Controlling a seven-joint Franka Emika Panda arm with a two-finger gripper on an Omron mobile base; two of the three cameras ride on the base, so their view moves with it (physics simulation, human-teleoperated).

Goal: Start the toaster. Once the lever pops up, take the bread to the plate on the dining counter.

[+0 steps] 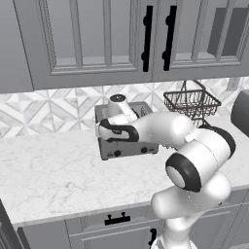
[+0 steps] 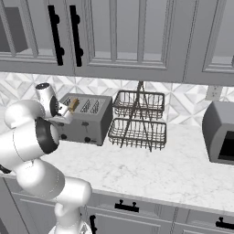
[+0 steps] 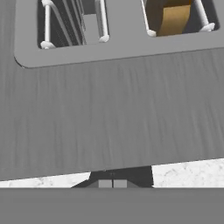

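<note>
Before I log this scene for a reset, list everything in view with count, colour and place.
toaster: one, grey, on the counter by the backsplash.
bread: one slice, golden-brown, in a toaster slot.
wire basket rack: one, dark, two tiers, right of the toaster.
grey appliance: one, at the counter's right end.
counter: one, white marble.
upper cabinets: grey, black handles.
gripper: one, dark tips, shut, at the toaster's front.
</note>
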